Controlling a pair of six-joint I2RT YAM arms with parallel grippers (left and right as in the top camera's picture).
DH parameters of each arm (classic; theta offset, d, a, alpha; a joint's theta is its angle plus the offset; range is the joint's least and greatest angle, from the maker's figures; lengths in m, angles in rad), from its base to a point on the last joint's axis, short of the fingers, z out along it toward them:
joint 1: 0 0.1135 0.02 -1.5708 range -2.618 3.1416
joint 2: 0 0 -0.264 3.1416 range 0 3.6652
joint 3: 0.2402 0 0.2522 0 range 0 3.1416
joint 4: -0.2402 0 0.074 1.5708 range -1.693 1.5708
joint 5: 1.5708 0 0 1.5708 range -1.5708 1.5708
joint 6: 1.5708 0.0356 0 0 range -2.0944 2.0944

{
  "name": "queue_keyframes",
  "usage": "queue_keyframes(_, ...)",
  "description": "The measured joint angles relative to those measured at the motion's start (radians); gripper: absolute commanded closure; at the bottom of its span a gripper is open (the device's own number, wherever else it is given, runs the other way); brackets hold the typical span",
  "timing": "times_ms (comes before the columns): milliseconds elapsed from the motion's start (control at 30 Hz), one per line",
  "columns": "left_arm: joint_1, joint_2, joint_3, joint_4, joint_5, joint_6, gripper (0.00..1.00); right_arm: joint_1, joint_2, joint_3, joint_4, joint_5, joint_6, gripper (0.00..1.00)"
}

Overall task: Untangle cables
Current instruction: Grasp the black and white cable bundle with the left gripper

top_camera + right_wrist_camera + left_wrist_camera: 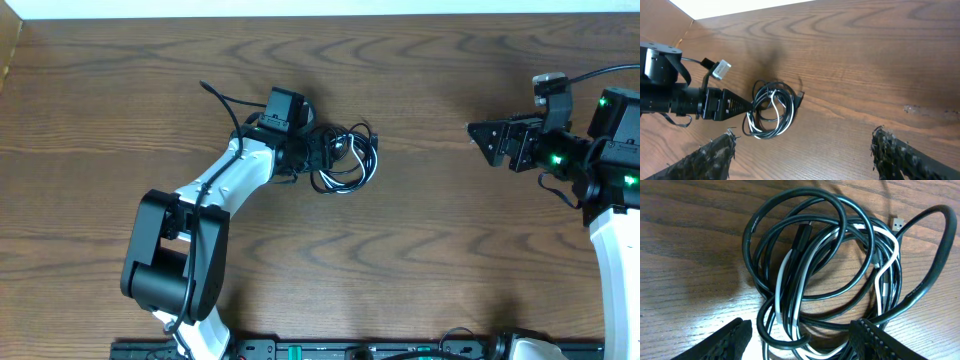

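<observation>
The cables [347, 157] lie in one tangled coil at the table's middle: several black loops [825, 265] with a white cord [896, 250] threaded through them. A silver plug end [897, 223] sticks out at the far side. My left gripper [322, 152] is down at the coil's near edge, open. Its fingers [735, 337] stand on either side of a few black and white strands without pressing on them. My right gripper [482, 142] hovers open and empty far to the right, facing the coil [771, 109] from a distance.
Bare wooden tabletop [430, 230] surrounds the coil. A pale wall edge [740, 7] borders the far side of the table. The left arm's own thick black wire [222, 97] arcs out behind its wrist.
</observation>
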Motion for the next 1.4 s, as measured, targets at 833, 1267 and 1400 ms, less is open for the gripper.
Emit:
queue_keyframes(833, -0.009, 0.062, 0.0, 0.064, -0.004, 0.056, 0.55, 0.0, 0.001, 0.0, -0.002, 0.001, 0.0, 0.13)
queue_keyframes(1267, -0.029, 0.062, 0.0, 0.07, -0.003, 0.068, 0.92, 0.0, 0.001, 0.0, -0.002, 0.001, 0.001, 0.12)
queue_keyframes(1400, -0.029, -0.003, 0.0, 0.064, -0.003, 0.066, 0.92, 0.003, 0.001, 0.0, 0.014, 0.001, 0.017, 0.13)
